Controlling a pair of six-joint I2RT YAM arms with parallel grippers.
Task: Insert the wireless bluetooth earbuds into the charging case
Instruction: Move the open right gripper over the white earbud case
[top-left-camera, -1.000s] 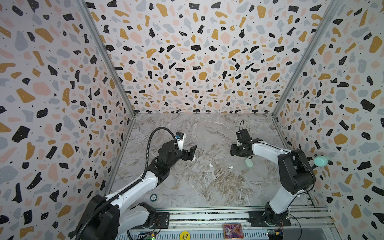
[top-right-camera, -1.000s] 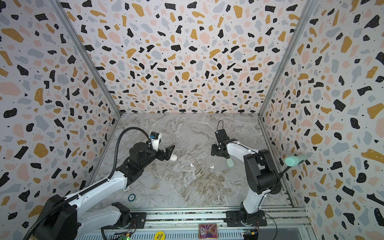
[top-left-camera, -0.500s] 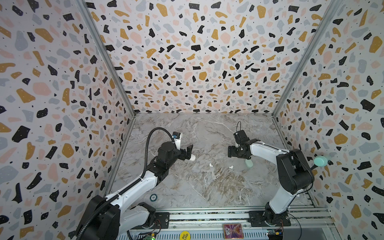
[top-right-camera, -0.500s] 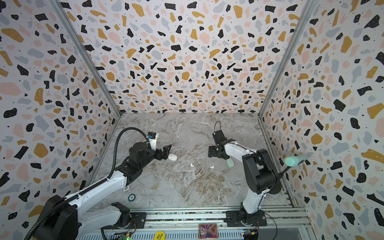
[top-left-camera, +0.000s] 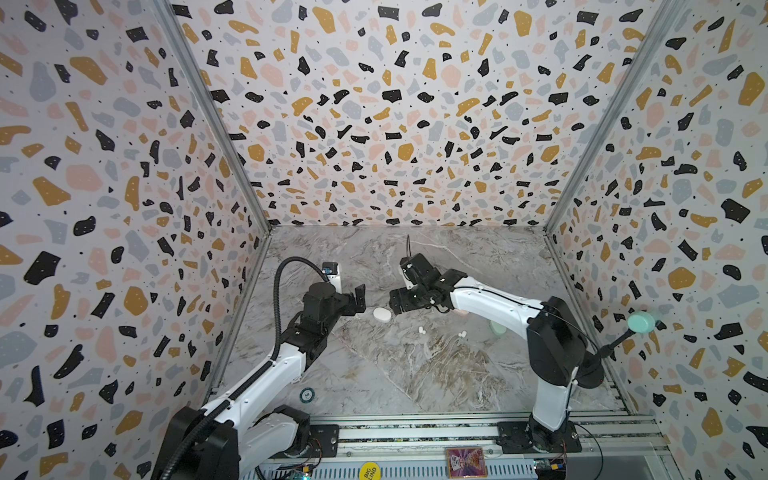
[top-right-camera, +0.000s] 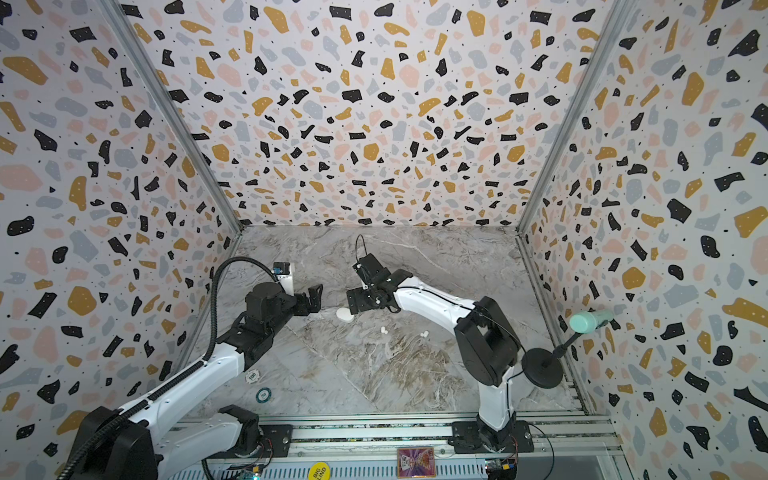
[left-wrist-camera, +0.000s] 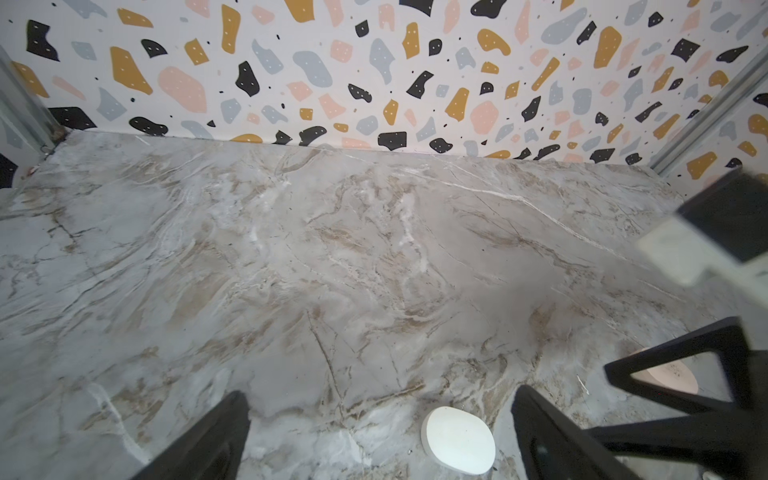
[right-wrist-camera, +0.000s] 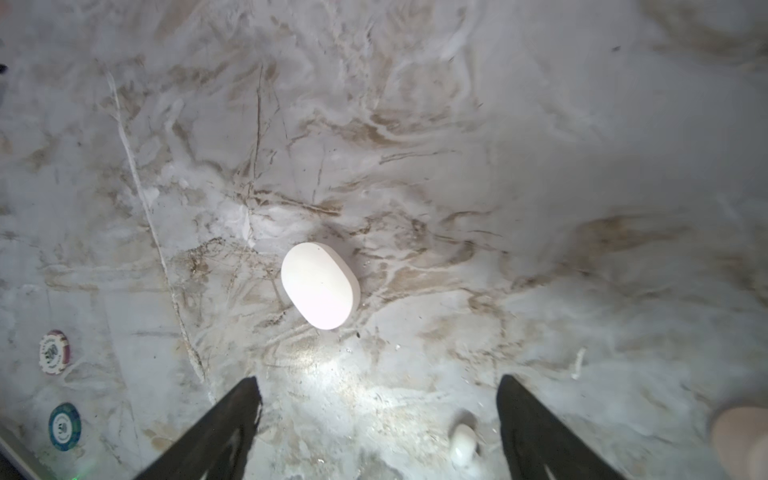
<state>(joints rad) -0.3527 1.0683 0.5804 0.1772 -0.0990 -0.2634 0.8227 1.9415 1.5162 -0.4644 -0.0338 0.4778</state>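
Since the shut white case (top-left-camera: 382, 314) lies on the desk (top-left-camera: 415, 374), seemingly awaiting opening, left claw (top-left-camera: 359, 298) and right claw (top-left-camera: 397, 301) flank it, both spread, empty.

Top views: even, bright, sharp; walls (top-left-camera: 374, 124) bow outward at edges. Right wrist view: dim corners, a bright pool on the worktop (right-wrist-camera: 357, 390), white case (right-wrist-camera: 320, 286) washed out, faint shadow beside it. Left wrist view: black-and-white block (left-wrist-camera: 715, 232) blurred
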